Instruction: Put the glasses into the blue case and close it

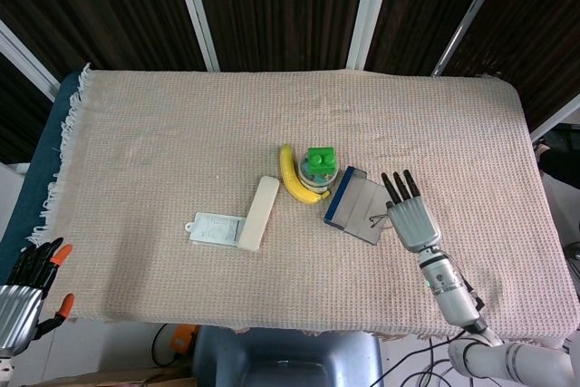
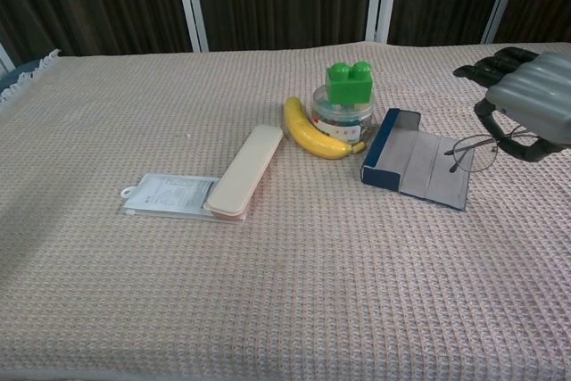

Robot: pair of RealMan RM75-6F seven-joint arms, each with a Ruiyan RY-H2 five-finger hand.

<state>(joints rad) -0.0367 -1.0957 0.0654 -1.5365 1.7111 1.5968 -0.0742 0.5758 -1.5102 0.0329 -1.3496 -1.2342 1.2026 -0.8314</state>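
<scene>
We have the right hand (image 2: 525, 103) up off the cloth at the table's 4 o'clock side, and it grips the glasses (image 2: 473, 154), pinched beneath its palm with the lenses hanging toward the case. In the head view that same hand (image 1: 412, 217) sits just right of the case, fingers (image 1: 397, 186) pointing toward 12 o'clock, with a thin bit of frame (image 1: 374, 218) showing over the case's open flap.

The blue case (image 2: 417, 166) lies open on the cloth, its blue wall on the left and its grey flap spread flat toward 3 o'clock. The glasses hang just above the flap's right edge; we cannot tell whether they touch it.

At the case's 10 o'clock we see a clear jar (image 2: 343, 116) with a green block (image 2: 349, 82) on top, and a banana (image 2: 313, 131) curved against the jar's left side. Further toward 9 o'clock a cream box (image 2: 246, 170), long and narrow, rests with its near end on a flat white packet (image 2: 168, 194).

The left hand (image 1: 24, 289) shows only in the head view, down at the 8 o'clock corner, off the table. It holds nothing, with its dark, orange-tipped fingers (image 1: 43, 254) spread apart.

The beige woven cloth (image 2: 268, 292) covers the table, with a fringe along its left edge in the head view.
</scene>
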